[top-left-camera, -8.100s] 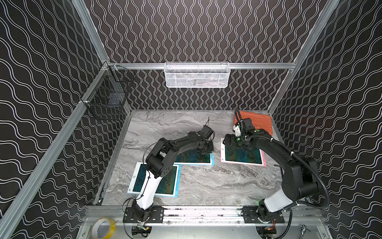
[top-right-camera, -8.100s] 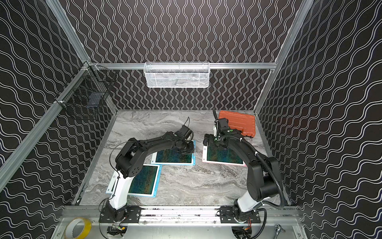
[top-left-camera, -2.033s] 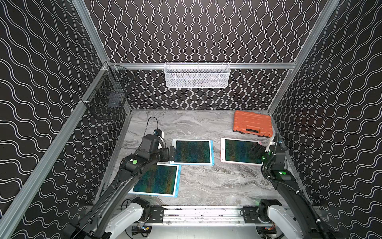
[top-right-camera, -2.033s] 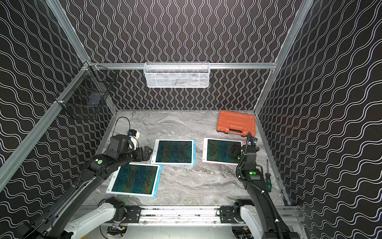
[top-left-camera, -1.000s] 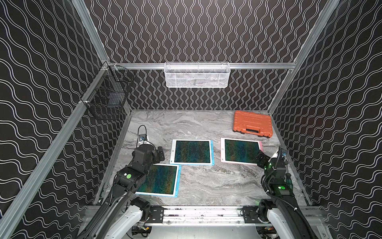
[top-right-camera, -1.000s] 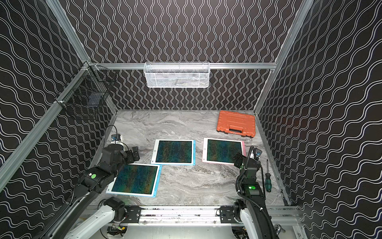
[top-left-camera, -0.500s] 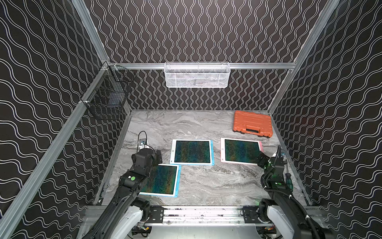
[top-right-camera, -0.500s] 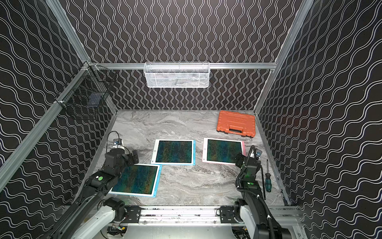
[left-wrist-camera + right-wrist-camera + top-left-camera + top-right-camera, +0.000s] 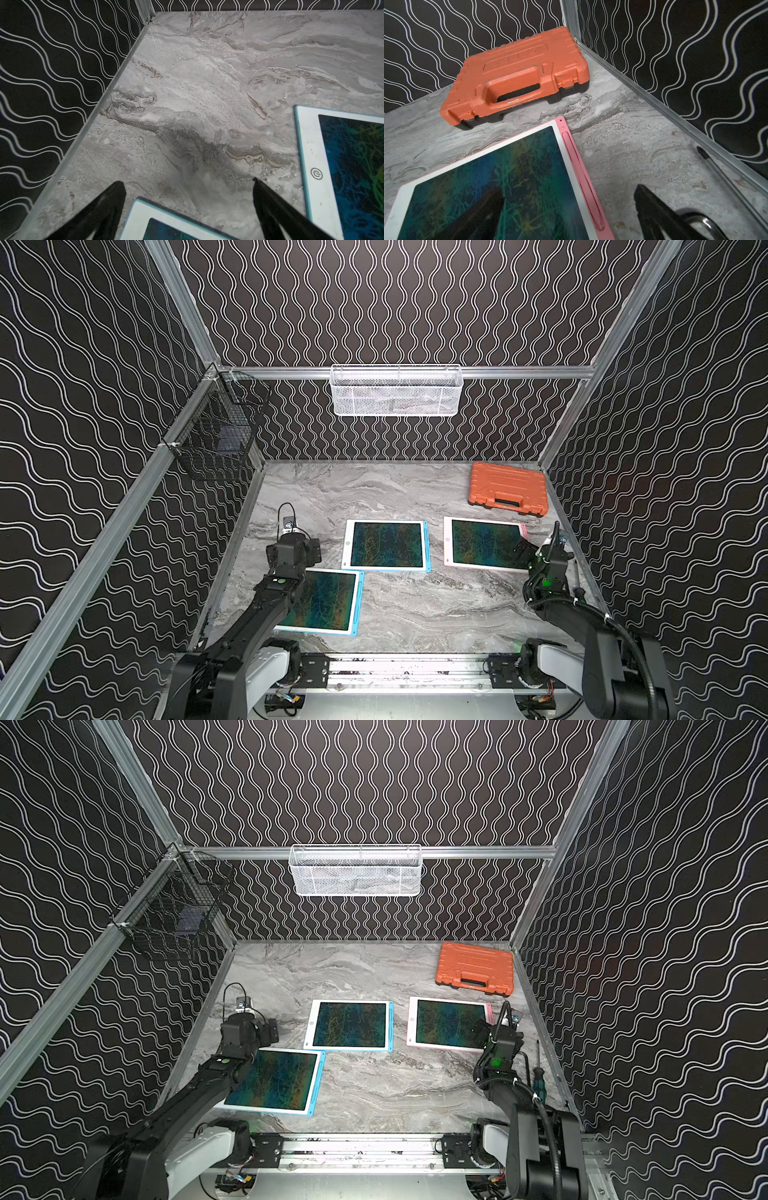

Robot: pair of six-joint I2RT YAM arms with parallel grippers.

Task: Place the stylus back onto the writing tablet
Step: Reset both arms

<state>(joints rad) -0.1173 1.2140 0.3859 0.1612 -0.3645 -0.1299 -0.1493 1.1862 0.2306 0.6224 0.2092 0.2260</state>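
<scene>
Three writing tablets lie on the marble table. In the groove along the edge of the pink-framed tablet (image 9: 484, 543) (image 9: 483, 176) lies a pink stylus (image 9: 580, 166). My right gripper (image 9: 524, 549) (image 9: 569, 189) hovers open over that tablet's near right corner, holding nothing. A blue-framed tablet (image 9: 386, 545) sits in the middle with a blue stylus (image 9: 425, 545) on its right edge. Another blue-framed tablet (image 9: 324, 601) (image 9: 166, 220) lies front left. My left gripper (image 9: 312, 551) (image 9: 187, 181) is open and empty above this tablet's far left corner.
An orange tool case (image 9: 507, 489) (image 9: 517, 76) stands at the back right corner. A screwdriver (image 9: 538, 1073) (image 9: 708, 160) lies along the right wall. A white mesh basket (image 9: 397, 391) hangs on the back wall and a black wire basket (image 9: 220, 439) on the left wall.
Both arms have drawn back from the tablets' far edges towards the front rail, with the left gripper opening and the right one open throughout. In the last half second they have kept moving.
</scene>
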